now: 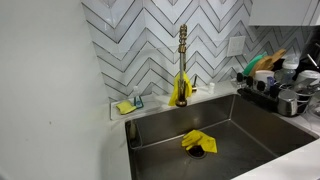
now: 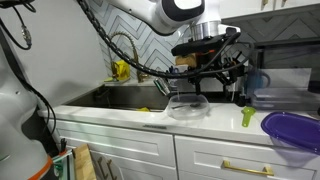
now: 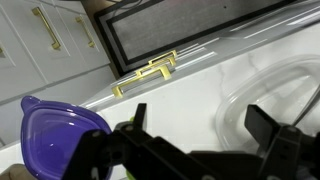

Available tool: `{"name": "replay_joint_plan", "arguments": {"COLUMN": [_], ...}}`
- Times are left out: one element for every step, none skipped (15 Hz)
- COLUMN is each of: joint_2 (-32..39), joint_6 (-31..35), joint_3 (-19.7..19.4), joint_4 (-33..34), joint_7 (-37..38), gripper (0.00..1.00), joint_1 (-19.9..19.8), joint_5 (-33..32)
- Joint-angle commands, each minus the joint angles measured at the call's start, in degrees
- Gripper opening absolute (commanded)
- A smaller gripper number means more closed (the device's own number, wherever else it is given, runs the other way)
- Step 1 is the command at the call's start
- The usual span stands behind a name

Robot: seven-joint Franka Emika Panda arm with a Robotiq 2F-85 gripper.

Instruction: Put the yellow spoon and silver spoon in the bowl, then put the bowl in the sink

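A clear bowl (image 2: 188, 106) stands on the white counter to the right of the sink; its rim shows in the wrist view (image 3: 270, 95). A yellow-green spoon (image 2: 248, 117) lies on the counter between the clear bowl and a purple bowl. My gripper (image 2: 205, 82) hangs above the clear bowl's right side, open and empty; its two dark fingers (image 3: 198, 118) stand wide apart in the wrist view. A silver spoon lies in the clear bowl. The steel sink (image 1: 250, 125) holds a yellow glove (image 1: 197, 142).
A purple bowl (image 2: 290, 130) sits at the counter's front right and shows in the wrist view (image 3: 60, 135). A brass faucet (image 1: 182, 60) stands behind the sink. A dish rack (image 1: 280, 90) is beside it. A small yellow item (image 2: 160, 88) lies by the sink edge.
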Motion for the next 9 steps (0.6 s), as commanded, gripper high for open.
{"name": "replay_joint_plan", "arguments": {"joint_2": [4.0, 5.3, 6.6, 7.9, 9.5, 10.9, 12.6, 14.0, 15.6], "joint_6": [0.4, 0.9, 2.0, 2.3, 3.2, 3.9, 4.0, 4.3, 4.5], "joint_3": [-1.6, -2.1, -2.3, -2.4, -2.3, -2.1, -1.7, -1.4, -0.9], "joint_4": [4.3, 5.6, 6.8, 8.2, 9.7, 10.9, 12.6, 14.1, 15.6], "joint_7": [-0.8, -0.6, -1.8, -2.6, -3.9, -4.9, -5.9, -6.5, -7.5], "gripper": [1.00, 1.00, 1.00, 1.00, 1.00, 1.00, 1.00, 1.00, 1.00], "joint_1": [-2.2, -2.9, -3.8, -4.6, -5.5, -6.3, -7.1, -7.6, -8.1], "joint_5": [4.3, 6.0, 8.6, 10.6, 12.3, 13.8, 14.9, 15.6, 16.4]}}
